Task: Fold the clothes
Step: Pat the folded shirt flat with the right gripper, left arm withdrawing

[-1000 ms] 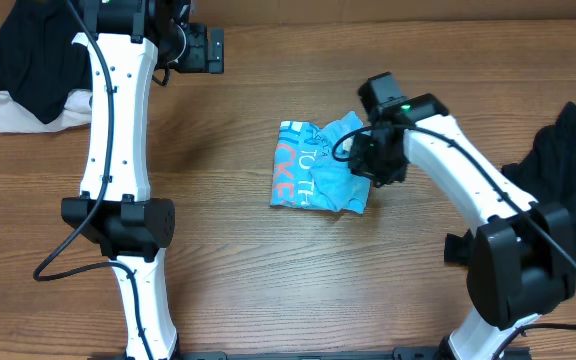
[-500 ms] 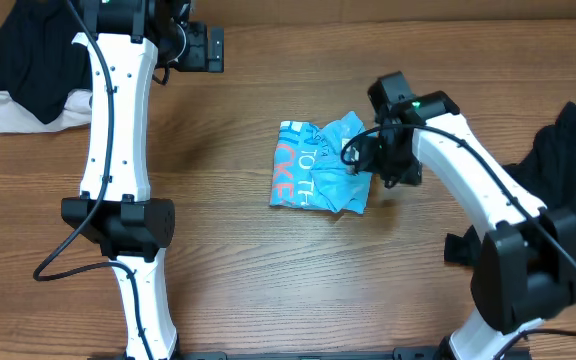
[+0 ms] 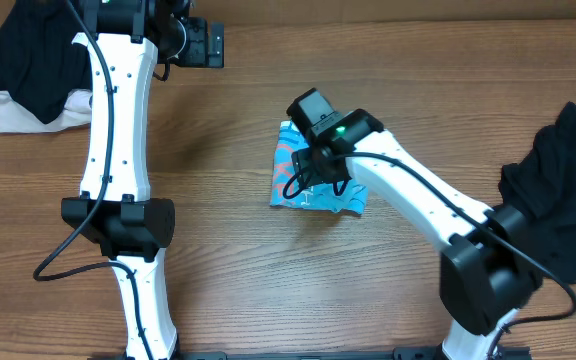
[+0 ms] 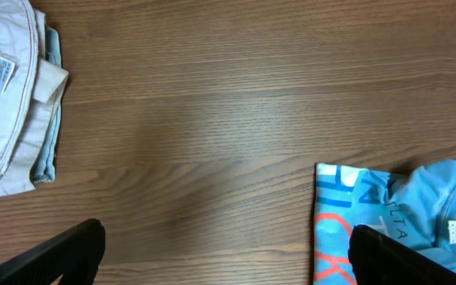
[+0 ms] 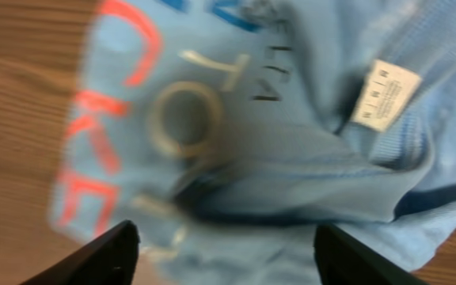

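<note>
Right end effector (image 5: pixel 228 260), fingers (image 5: pixel 101 255) spread, hovers over blue T-shirt (image 5: pixel 236 119).

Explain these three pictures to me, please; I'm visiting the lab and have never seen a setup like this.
This is a robot: a white left arm and a white right arm at a wooden table, each ending in a two-finger gripper. The wide picture comes from a camera fixed above. The other two come from cameras on the wrists, so the dark shapes at their bottom edges are that arm's own fingers. On the table lie a rumpled light blue T-shirt with pink-red lettering, a black garment at the right edge, and a black and beige pile in the far left corner. The right gripper hangs open over the T-shirt; its picture is blurred. The left gripper is open over bare wood. Neither holds anything.
</note>
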Controlling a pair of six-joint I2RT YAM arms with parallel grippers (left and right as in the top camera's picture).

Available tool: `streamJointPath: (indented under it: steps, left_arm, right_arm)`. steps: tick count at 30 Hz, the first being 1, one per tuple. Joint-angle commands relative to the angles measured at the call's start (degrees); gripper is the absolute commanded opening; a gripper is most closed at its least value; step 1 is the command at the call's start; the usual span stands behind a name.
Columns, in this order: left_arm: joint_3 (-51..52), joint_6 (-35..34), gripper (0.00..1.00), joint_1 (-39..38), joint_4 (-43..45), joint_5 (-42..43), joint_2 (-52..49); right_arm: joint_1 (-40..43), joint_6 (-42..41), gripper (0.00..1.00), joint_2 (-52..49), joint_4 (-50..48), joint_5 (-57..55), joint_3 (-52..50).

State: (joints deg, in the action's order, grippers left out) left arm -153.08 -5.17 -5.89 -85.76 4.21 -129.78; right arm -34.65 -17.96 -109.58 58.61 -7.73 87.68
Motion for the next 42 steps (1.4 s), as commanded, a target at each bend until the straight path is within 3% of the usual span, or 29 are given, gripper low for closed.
streamJointPath:
  steps: [1,6,12,19,24,30,34,35,36,37,39,42]
  left_arm:
    - [0.1,2.6,1.00,0.4,-0.1,-0.4,-0.2]
    - [0.1,2.6,1.00,0.4,-0.6,-0.3,-0.2]
    - [0.1,2.6,1.00,0.4,-1.2,-0.2,-0.2]
    - [0.1,2.6,1.00,0.4,-1.9,-0.2,-0.2]
    - [0.1,2.6,1.00,0.1,-1.9,-0.1,-0.2]
    - [3.1,3.1,1.00,-1.0,-1.9,0.3,-0.2]
    - [7.5,3.5,1.00,-1.9,-1.6,0.4,-0.2]
    - [8.9,3.8,1.00,-2.1,-1.2,0.9,-0.2]
    - [10.1,4.6,1.00,-2.4,-0.9,2.1,-0.2]
    - [11.4,5.6,1.00,-2.7,-0.5,4.1,-0.3]
    - [13.9,7.2,1.00,-3.4,0.4,8.3,-0.2]
    - [16.4,8.8,1.00,-5.0,1.2,13.4,-0.2]
  right_arm:
    - [0.2,-0.7,0.71,-1.4,-0.2,-8.8,0.7]
    - [0.3,-0.7,0.53,-1.4,-0.4,-9.0,0.7]
    - [0.4,-2.0,0.04,-1.3,0.9,-9.2,0.8]
    - [5.7,-12.8,0.04,4.9,10.6,-8.7,1.0]
    - [10.9,-12.9,0.04,7.0,18.4,-1.5,0.6]
    - [11.5,-12.1,0.04,6.9,17.1,3.6,-6.5]
    - [11.6,-12.1,0.08,6.9,15.1,6.3,-11.2]
    - [11.7,-12.1,0.18,6.9,15.1,6.1,-11.5]
    - [11.9,-12.1,0.38,6.9,15.1,5.6,-11.7]
    - [12.3,-12.1,0.47,7.0,15.1,5.2,-11.5]
    - [13.3,-12.1,0.64,7.3,15.0,5.0,-10.6]
    - [15.6,-11.6,0.78,8.4,15.2,5.1,-8.0]
